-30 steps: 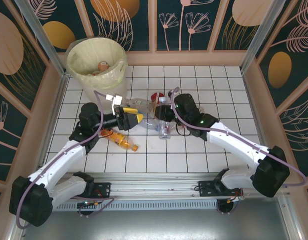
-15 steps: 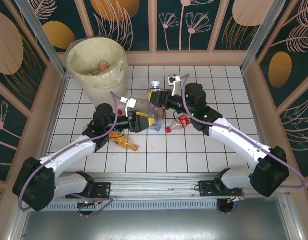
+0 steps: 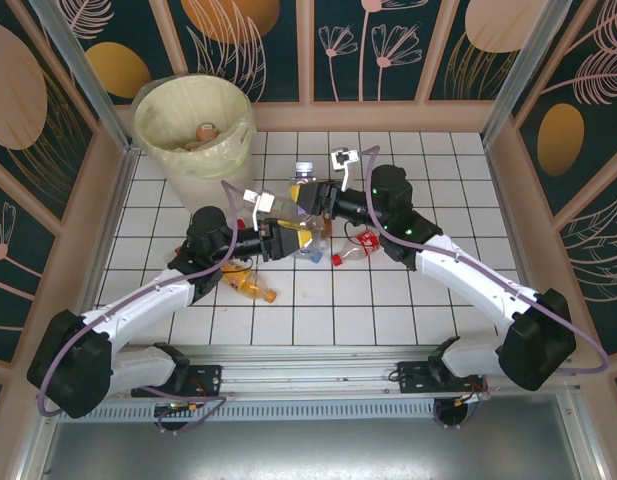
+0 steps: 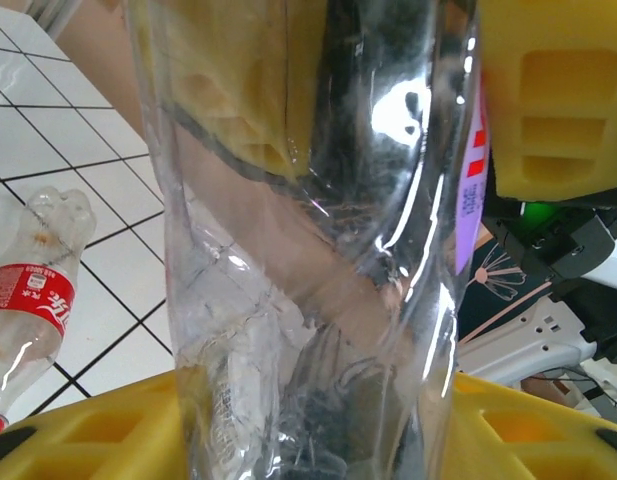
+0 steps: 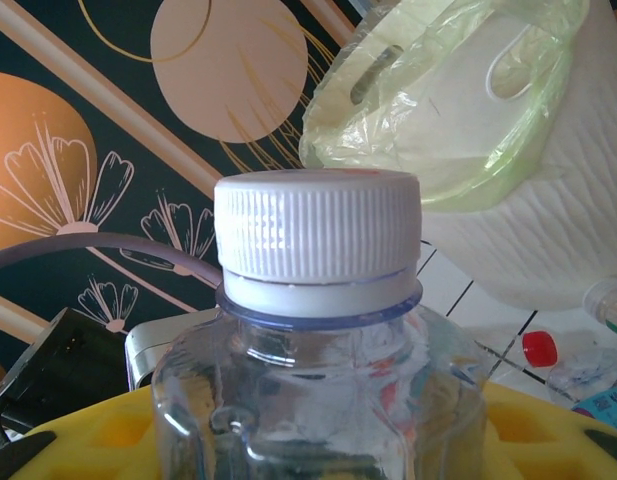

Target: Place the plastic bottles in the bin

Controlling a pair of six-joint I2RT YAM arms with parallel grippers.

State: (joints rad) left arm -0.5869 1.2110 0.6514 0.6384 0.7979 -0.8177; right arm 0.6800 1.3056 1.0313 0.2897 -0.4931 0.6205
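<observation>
Red-label bottle [image 4: 23, 290] lies on its side on the white-tiled bench [image 3: 388, 300]. It has white script on a red band, too small to read, and a red cap at its low end. The clear bottle [image 3: 306, 215] has a narrow white-and-purple label strip with red marks, text unreadable, and a white ribbed cap [image 5: 318, 225] on top.

Left arm [image 3: 148, 295] reaches forward and inward. Right arm [image 3: 458, 270] stretches forward and to the left. The wrists meet over the middle of the bench, near the bin [image 3: 178, 155].

Both arms are on the same clear bottle, held up off the bench. Right fingers [image 5: 548, 430] pinch it just below the neck. Left fingers [image 4: 548, 425] are pressed onto its lower body.

The bin stands in the far left corner, white and lined with a pale yellow bag [image 5: 438, 90]. At least one orange-tinted bottle [image 3: 206, 131] is inside; the rest of the contents are unclear.

An orange bottle [image 3: 243, 282] lies on the bench just beside the left arm.
</observation>
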